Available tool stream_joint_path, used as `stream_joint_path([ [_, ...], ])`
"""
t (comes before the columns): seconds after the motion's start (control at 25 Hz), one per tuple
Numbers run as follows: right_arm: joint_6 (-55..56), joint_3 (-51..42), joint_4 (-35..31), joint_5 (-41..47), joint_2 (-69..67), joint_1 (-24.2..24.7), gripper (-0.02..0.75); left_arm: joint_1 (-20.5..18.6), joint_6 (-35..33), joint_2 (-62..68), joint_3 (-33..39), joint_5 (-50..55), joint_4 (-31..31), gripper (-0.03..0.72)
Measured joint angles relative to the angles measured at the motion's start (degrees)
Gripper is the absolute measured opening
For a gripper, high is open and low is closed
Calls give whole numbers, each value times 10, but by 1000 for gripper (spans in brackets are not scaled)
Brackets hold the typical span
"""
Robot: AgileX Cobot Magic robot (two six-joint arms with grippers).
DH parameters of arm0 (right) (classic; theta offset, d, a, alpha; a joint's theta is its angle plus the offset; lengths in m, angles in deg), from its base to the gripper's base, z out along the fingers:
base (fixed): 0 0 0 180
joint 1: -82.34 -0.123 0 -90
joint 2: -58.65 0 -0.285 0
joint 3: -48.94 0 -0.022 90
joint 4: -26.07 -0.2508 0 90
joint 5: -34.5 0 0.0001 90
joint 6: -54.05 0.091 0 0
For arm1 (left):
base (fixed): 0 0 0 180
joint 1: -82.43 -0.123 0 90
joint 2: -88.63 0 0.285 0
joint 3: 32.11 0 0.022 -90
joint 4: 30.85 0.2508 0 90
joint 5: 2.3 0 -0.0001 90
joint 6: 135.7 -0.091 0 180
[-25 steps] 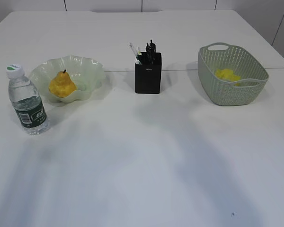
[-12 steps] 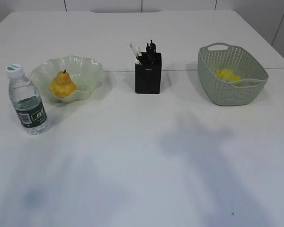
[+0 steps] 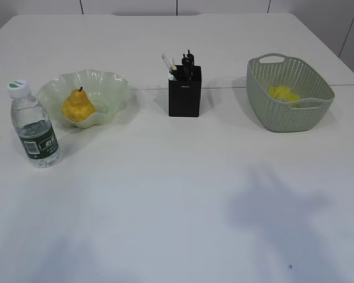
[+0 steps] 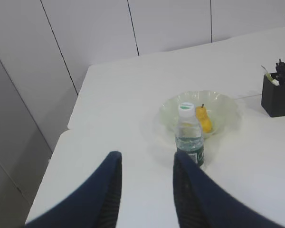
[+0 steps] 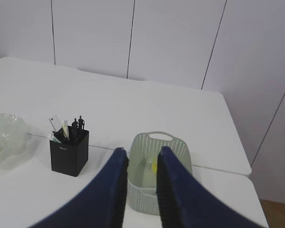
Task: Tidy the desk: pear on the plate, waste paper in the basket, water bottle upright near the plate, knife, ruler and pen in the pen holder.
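Counting one bottle (image 3: pixel 34 127), pear (image 3: pixel 77 106), plate (image 3: pixel 109 88), holder (image 3: pixel 184 91), basket (image 3: pixel 289 94); grippers (image 4: pixel 147 190) (image 5: pixel 140 183), both parted and empty, seen only in wrist views.

Bright even light, faint soft shadows on desk (image 3: pixel 177 194) — wrist views soft

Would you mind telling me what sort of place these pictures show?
Probably an office or lab desk staged for tidying: a plain white tabletop, a black pen holder with pens, and bare panelled walls behind.
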Motion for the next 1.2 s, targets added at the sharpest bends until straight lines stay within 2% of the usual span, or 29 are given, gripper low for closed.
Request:
stream_joint_path([
  [0.48,-74,-3,-88,80,42,0,167,0,0,-28,0,125,-20,256],
  [0.76,-98,-20,-126,113,82,0,167,0,0,-28,0,188,-20,363],
  [1.2,-133,-58,-176,179,160,0,167,0,0,-31,0,239,-20,378],
])
